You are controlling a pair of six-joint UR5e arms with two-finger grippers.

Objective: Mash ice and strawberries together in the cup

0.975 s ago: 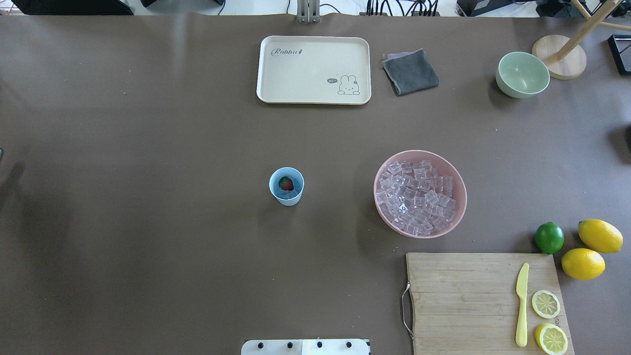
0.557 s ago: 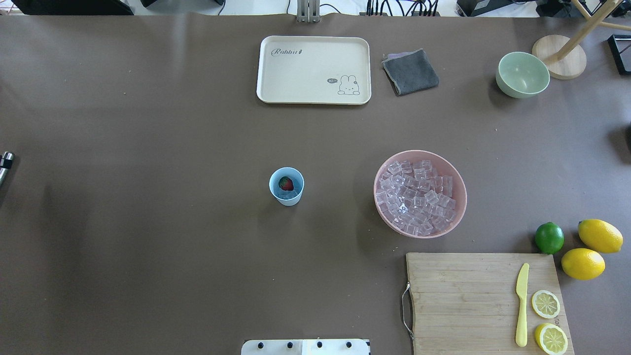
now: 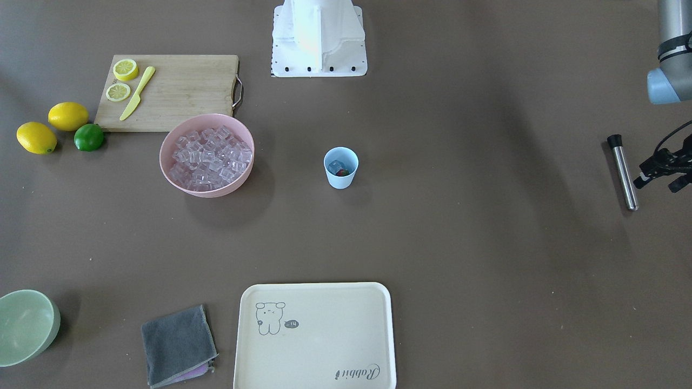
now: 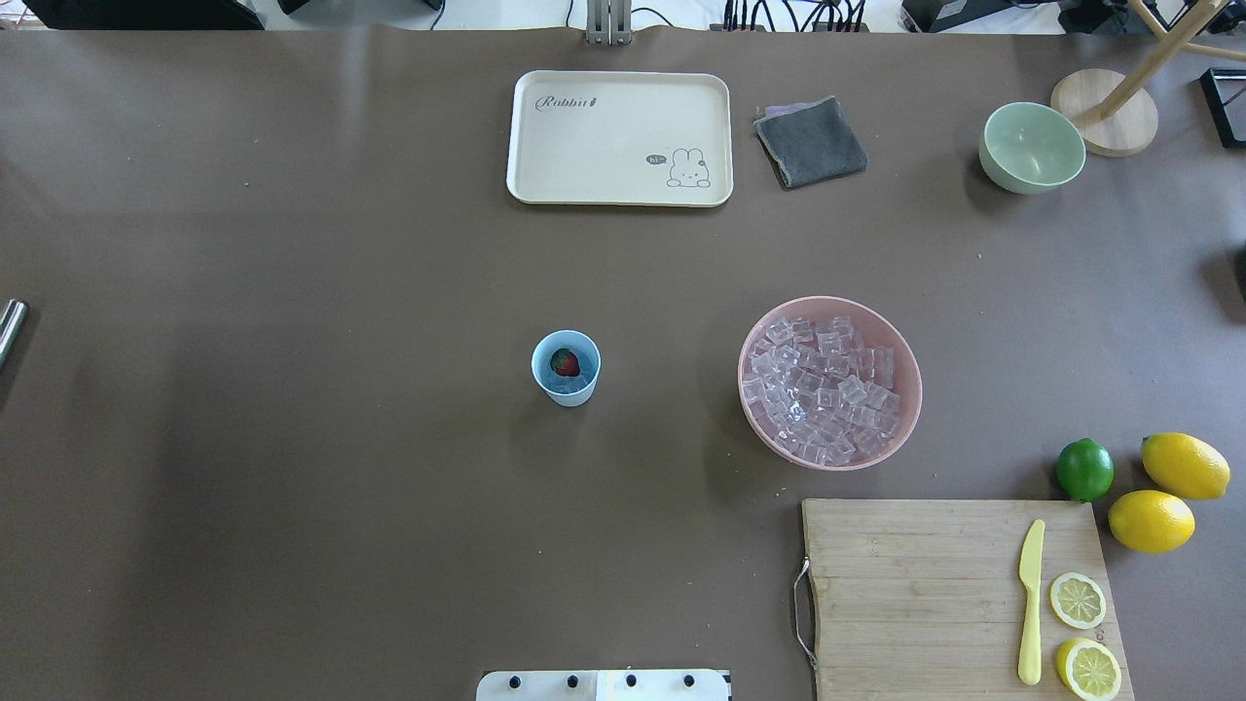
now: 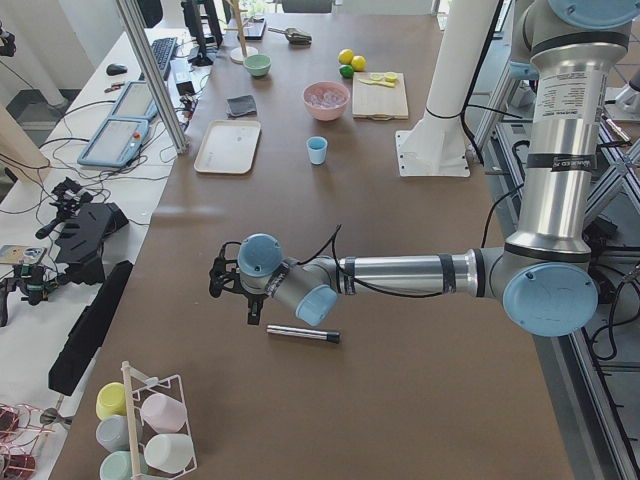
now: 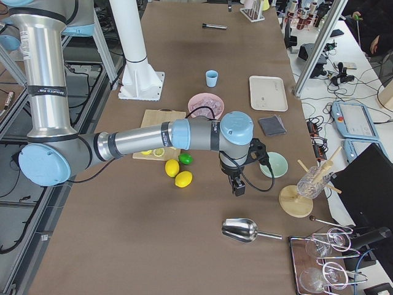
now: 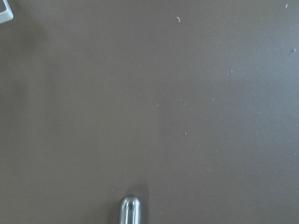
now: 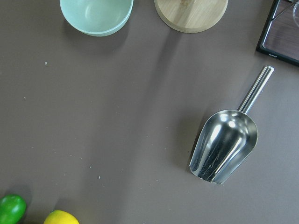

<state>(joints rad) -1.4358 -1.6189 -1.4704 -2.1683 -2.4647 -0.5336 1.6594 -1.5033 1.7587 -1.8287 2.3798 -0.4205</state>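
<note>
The pale blue cup [image 4: 566,367] stands upright mid-table, also in the front view [image 3: 340,167]. In it lie a dark red strawberry piece [image 4: 564,362] and some ice [image 3: 336,165]. Many more ice cubes [image 4: 827,385] fill the big pink bowl [image 4: 905,370] to its right. A metal rod with a black cap [image 3: 621,172] lies on the table far left of the cup; its rounded end shows in the left wrist view [image 7: 130,210]. My left gripper [image 3: 662,170] hovers beside the rod; it is open. My right gripper [image 6: 238,184] hangs near the green bowl; I cannot tell its state.
A steel scoop [image 8: 224,144] lies below my right wrist. The pale green bowl [image 4: 1032,146], a wooden stand [image 4: 1105,112], a grey cloth [image 4: 810,142] and a cream tray [image 4: 619,137] sit at the far side. A cutting board [image 4: 925,584] with a knife, lemons and a lime is near right.
The metal rod has come into sight at the overhead view's left edge. A dark tip on its end 0.6 s ago no longer shows. The cup and bowls have not moved.
</note>
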